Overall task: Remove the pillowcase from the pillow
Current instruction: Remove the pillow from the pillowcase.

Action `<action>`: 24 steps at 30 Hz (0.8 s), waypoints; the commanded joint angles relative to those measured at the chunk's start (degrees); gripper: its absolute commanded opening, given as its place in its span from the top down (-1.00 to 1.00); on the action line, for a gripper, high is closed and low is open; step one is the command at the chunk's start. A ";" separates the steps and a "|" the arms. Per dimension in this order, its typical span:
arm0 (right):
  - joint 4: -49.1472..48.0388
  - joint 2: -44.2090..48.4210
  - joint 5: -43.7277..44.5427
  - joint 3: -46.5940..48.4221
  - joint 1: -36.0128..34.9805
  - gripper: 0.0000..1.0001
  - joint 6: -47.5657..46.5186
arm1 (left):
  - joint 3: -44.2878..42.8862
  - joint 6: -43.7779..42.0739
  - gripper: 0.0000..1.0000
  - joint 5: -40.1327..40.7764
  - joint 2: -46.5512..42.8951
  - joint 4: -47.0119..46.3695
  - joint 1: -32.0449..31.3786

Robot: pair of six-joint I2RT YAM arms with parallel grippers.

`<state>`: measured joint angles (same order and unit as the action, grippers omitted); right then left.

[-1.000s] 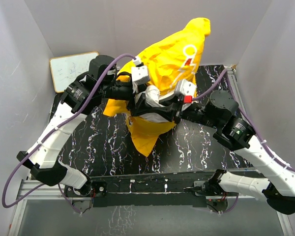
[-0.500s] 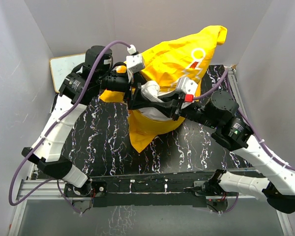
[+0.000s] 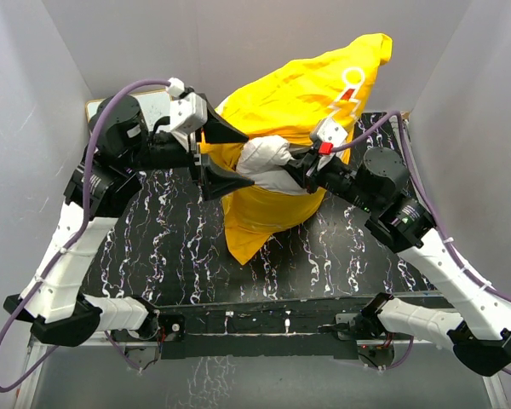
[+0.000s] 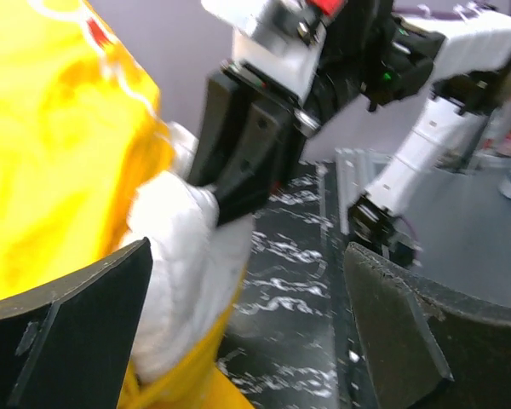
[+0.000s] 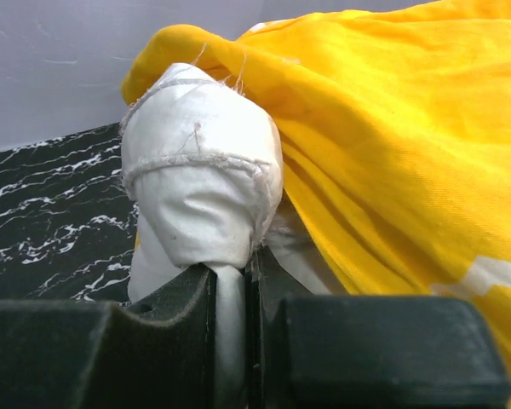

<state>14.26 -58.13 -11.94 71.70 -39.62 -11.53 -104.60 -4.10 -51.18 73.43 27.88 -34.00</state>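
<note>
The yellow pillowcase [image 3: 298, 102] is seen held up over the black marbled tabletop [image 3: 166, 243] at the centre of the overhead frame, one corner peaked toward the upper right and the loose lower end hanging to a point at lower centre. Whether that tip touches the tabletop cannot be told. A corner of the white pillow [image 3: 266, 160] is exposed at the case's opening, mid-frame. It is pinched between the pressed-together jaws of the right gripper [image 5: 231, 285], and in the right wrist view the white cloth is gathered into a knob above the fingers. The left gripper [image 3: 248, 158] is held just beside that corner, jaws spread wide with nothing gripped between them. Yellow cloth fills the left of the left wrist frame, beyond the finger at lower left. The pillowcase is judged thin, light and limp, likely to slide off readily but also to bunch and slip from a shallow pinch. The pillow is judged soft, compressible and light for its bulk. A hold is best taken at the hem of the opening, just beside the exposed white corner, on yellow cloth alone, so that case and pillow can be drawn apart.
</note>
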 commanded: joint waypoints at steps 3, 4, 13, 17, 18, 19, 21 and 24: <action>3.92 -3.76 -9.36 -1.53 0.32 0.84 1.19 | -2.07 -1.86 -0.76 9.77 2.72 -12.74 -0.28; 3.61 -3.88 -9.36 -1.56 -0.20 0.84 1.16 | -3.22 -2.46 -0.75 8.95 3.90 -12.65 -0.28; 4.31 -3.20 -8.23 -1.30 -1.38 0.84 0.08 | -10.97 -21.58 -0.61 7.28 12.13 8.75 -0.28; 4.96 -3.19 -10.26 -1.22 -1.73 0.84 -0.25 | -6.77 -22.57 -0.24 12.75 10.77 5.72 -0.28; 5.10 -3.38 -10.88 -1.22 -1.96 0.84 -0.20 | -5.26 -22.31 -0.12 13.35 10.01 3.26 -0.28; 5.19 -3.59 -11.44 -1.26 -2.21 0.84 -0.12 | -3.83 -22.30 0.00 13.53 9.36 1.16 -0.28; 5.23 -3.89 -11.86 -1.71 -2.87 0.84 0.24 | -2.83 -21.68 0.32 12.77 8.81 -1.75 -0.28; 4.88 -3.96 -11.53 -2.91 -3.68 0.84 0.82 | -4.52 -20.90 0.90 11.90 9.64 -3.03 -0.28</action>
<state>13.37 -61.01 -22.68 71.40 -42.39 -11.11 -108.60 -23.94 -40.91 83.35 28.18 -34.70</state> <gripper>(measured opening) 0.147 0.153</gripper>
